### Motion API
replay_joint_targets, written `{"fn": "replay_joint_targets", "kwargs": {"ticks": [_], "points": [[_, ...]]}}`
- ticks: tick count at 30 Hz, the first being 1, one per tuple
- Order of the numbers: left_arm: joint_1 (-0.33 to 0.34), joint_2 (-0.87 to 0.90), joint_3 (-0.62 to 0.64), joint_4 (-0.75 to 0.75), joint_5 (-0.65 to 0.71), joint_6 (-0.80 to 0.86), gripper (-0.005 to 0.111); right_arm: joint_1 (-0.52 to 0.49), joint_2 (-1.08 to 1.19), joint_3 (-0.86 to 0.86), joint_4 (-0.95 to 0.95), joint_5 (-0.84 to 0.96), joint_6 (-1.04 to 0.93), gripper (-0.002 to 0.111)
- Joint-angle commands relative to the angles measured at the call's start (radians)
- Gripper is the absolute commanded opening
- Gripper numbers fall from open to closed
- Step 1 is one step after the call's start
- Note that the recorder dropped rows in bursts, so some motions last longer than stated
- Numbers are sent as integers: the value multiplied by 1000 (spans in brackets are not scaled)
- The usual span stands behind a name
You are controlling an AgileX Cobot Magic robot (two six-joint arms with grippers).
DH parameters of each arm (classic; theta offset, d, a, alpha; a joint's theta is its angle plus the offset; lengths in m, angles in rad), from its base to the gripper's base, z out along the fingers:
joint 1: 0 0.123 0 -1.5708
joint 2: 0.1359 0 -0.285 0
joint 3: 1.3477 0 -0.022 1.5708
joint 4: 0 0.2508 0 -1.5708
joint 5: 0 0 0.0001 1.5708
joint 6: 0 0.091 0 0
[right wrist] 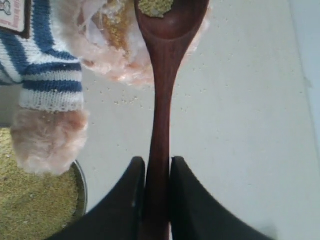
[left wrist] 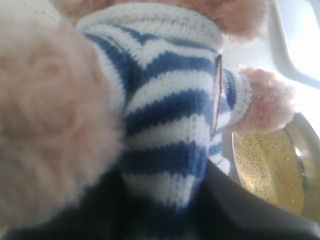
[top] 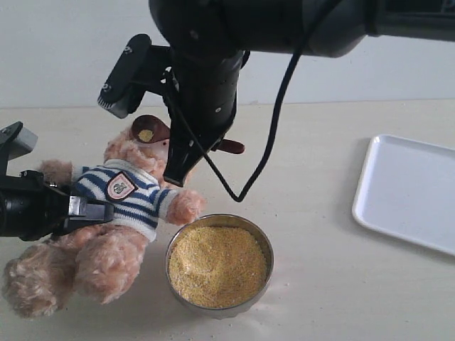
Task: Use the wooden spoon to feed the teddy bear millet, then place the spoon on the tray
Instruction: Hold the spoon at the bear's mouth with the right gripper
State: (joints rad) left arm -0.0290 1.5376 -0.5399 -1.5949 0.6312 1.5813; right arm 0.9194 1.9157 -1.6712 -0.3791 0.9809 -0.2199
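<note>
The teddy bear (top: 121, 206) sits at the left in its striped shirt (left wrist: 165, 115), leaning back. My left gripper (top: 78, 209) is shut on the bear's body, its dark jaws pressed on either side of the shirt (left wrist: 165, 210). My right gripper (top: 183, 160) reaches down from above, shut on the wooden spoon's handle (right wrist: 158, 162). The wooden spoon (top: 151, 131) is held level with its round bowl at the bear's face, carrying a little millet (right wrist: 156, 6). More millet (top: 217, 266) fills the steel bowl (top: 264, 245) beside the bear's paw (right wrist: 47, 140). The tray (top: 412, 192) lies at the right.
The right arm's black body and cable (top: 277, 106) hang over the table's middle. Loose grains are scattered on the table (right wrist: 235, 125) by the bear's head. The bowl's rim (left wrist: 307, 150) and the tray's edge (left wrist: 287, 55) show past the bear.
</note>
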Motion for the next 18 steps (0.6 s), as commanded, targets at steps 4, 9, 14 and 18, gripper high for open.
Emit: {"fn": "replay_joint_targets", "kwargs": {"ticks": [4, 9, 14, 18], "points": [[-4, 0, -1, -8, 24, 5, 5, 79, 21, -4, -188, 47, 55, 0], [-4, 0, -1, -8, 24, 5, 5, 91, 23, -4, -244, 55, 131, 0], [-4, 0, -1, -8, 24, 5, 5, 91, 23, -4, -266, 102, 136, 0], [-4, 0, -1, -8, 24, 5, 5, 91, 23, -4, -266, 107, 142, 0]]}}
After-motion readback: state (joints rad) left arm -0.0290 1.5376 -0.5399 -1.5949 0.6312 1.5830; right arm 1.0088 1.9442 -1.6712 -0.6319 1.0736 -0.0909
